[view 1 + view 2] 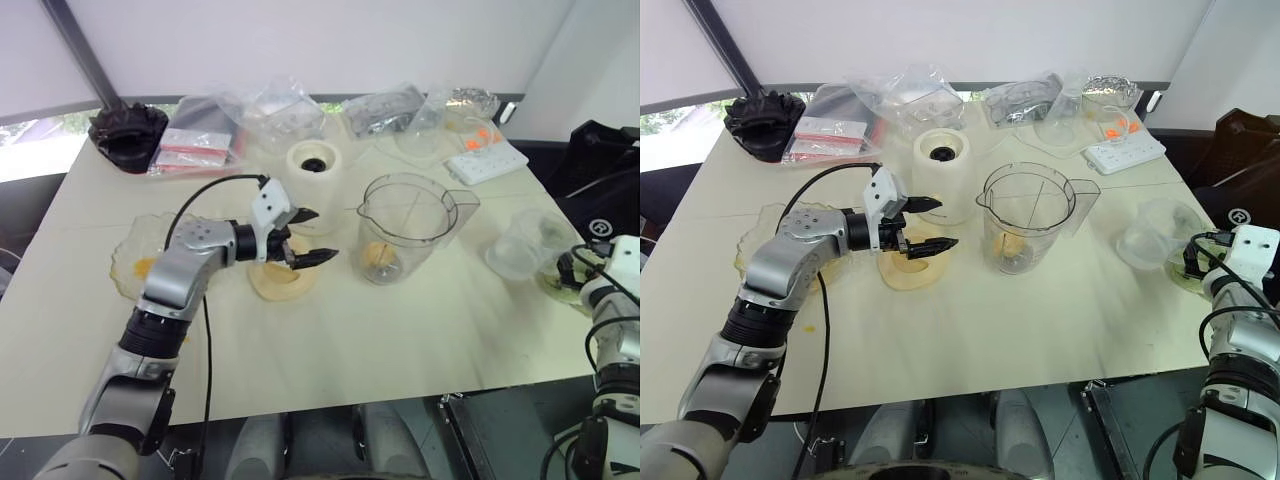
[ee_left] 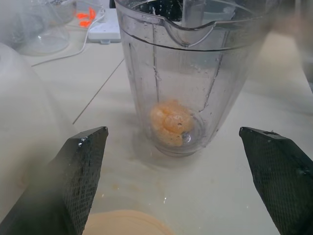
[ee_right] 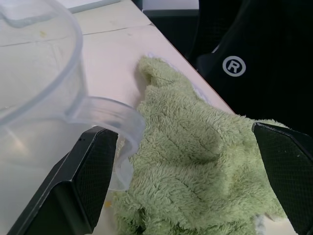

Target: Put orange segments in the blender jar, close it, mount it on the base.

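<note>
**Ana:** Where is the jar?

**Ben:** The jar (image 1: 415,225) stands upright on the tabletop (image 1: 400,330), a bit right of the middle of the picture. It has no lid on. The orange bits (image 2: 171,121) sit at its bottom, all in one clump.

**Ana:** And the base?

**Ben:** The base (image 1: 942,172) is up and left of the jar, near it but apart. Its black round top is bare.

**Ana:** What is the left gripper (image 1: 305,238) doing?

**Ben:** It hangs left of the jar, pointing at it. Its fingers (image 2: 80,169) are wide open and hold nothing. A flat cream lid (image 1: 283,282) lies on the tabletop just under it.

**Ana:** And the right one?

**Ben:** In the right wrist view the right gripper (image 3: 193,181) has its fingers (image 3: 90,166) wide open too, with nothing in them. It points at a green cloth (image 3: 195,161) near the tabletop's right edge. A small clear beaker (image 1: 522,243) is just beside the cloth.

**Ana:** What else is there?

**Ben:** A clear plate (image 1: 140,250) sits at the left, with a small orange bit on it. Plastic bags (image 1: 280,112) lie along the far edge. A white power strip (image 1: 486,157) is at the upper right.
</note>
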Tool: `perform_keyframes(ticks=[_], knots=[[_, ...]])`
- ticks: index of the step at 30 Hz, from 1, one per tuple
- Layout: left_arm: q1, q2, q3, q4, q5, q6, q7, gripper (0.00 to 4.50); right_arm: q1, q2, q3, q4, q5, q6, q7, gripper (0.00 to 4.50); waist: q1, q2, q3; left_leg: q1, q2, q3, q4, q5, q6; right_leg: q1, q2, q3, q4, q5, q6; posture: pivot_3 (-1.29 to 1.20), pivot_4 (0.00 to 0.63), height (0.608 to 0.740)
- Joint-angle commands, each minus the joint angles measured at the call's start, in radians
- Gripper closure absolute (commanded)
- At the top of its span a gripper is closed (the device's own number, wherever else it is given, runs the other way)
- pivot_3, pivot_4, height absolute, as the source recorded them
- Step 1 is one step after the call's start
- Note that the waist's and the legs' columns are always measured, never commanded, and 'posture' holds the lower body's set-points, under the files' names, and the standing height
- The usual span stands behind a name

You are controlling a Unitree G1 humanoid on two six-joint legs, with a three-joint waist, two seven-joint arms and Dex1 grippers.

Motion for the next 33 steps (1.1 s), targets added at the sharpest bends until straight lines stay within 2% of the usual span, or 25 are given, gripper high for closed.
perform_keyframes(ticks=[1, 5, 8, 12, 14, 15, 25, 33], knots=[[-0.027, 0.013, 0.014, -0.028, -0.007, -0.009, 0.0, 0.01, -0.037, -0.006, -0.003, 0.041, -0.01, -0.059, -0.018, 0.0, 0.0, 0.0, 0.0, 0.0, 0.0, 0.0, 0.0, 0.0, 0.0, 0.0, 0.0, 0.0, 0.0, 0.0, 0.0, 0.0, 0.15, 0.74], [-0.029, 0.015, 0.013, -0.029, -0.006, -0.007, 0.004, 0.01, -0.054, -0.007, 0.003, 0.079, -0.015, -0.089, -0.017, 0.0, 0.0, 0.0, 0.0, 0.0, 0.0, 0.0, 0.0, 0.0, 0.0, 0.0, 0.0, 0.0, 0.0, 0.0, -0.001, 0.0, 0.15, 0.74], [-0.03, 0.018, 0.014, -0.032, -0.007, -0.006, 0.005, 0.0, -0.062, -0.006, 0.007, 0.092, -0.016, -0.103, -0.014, 0.82, -0.001, 0.0, 0.0, 0.0, 0.0, 0.0, 0.0, 0.0, 0.0, 0.0, 0.0, 0.0, 0.0, 0.0, 0.0, 0.0, 0.15, 0.74], [-0.029, 0.023, 0.015, -0.037, -0.007, -0.003, 0.004, 0.0, -0.066, -0.005, 0.015, 0.105, -0.011, -0.118, -0.007, 2.79, 0.001, 0.0, 0.0, 0.0, 0.0, 0.0, 0.0, 0.0, 0.0, 0.0, 0.0, 0.0, 0.0, 0.0, 0.0, 0.0, 0.15, 0.74], [-0.03, 0.026, 0.015, -0.037, -0.007, -0.004, 0.005, 0.0, -0.068, -0.002, 0.018, 0.111, -0.009, -0.125, -0.003, 3.98, 0.001, 0.0, 0.0, 0.0, 0.0, 0.0, 0.0, 0.0, 0.0, 0.0, 0.0, 0.0, 0.0, 0.0, 0.0, 0.0, 0.15, 0.74], [-0.03, 0.027, 0.015, -0.037, -0.007, -0.004, 0.006, 0.0, -0.068, -0.001, 0.019, 0.114, -0.008, -0.129, -0.001, 4.34, 0.0, 0.0, 0.0, 0.0, 0.0, 0.0, 0.0, 0.0, 0.0, 0.0, 0.0, 0.0, 0.0, 0.0, 0.0, 0.0, 0.15, 0.74], [-0.024, 0.034, 0.016, -0.048, -0.01, 0.001, 0.01, 0.0, -0.053, 0.035, -0.007, 0.075, 0.053, -0.123, 0.019, 4.43, 0.0, 0.0, 0.0, 0.001, 0.0, -0.001, 0.0, 0.0, 0.0, 0.002, 0.0, 0.0, -0.001, -0.001, -0.001, 0.0, 0.15, 0.74], [-0.021, 0.031, 0.022, -0.049, -0.02, 0.007, 0.014, 0.0, -0.03, 0.129, -0.157, -0.116, 0.245, -0.056, -0.007, 4.43, -0.003, 0.0, 0.0, 0.001, 0.0, -0.001, 0.0, 0.0, 0.0, 0.002, 0.001, 0.0, -0.001, 0.001, 0.001, 0.0, 0.15, 0.74]])
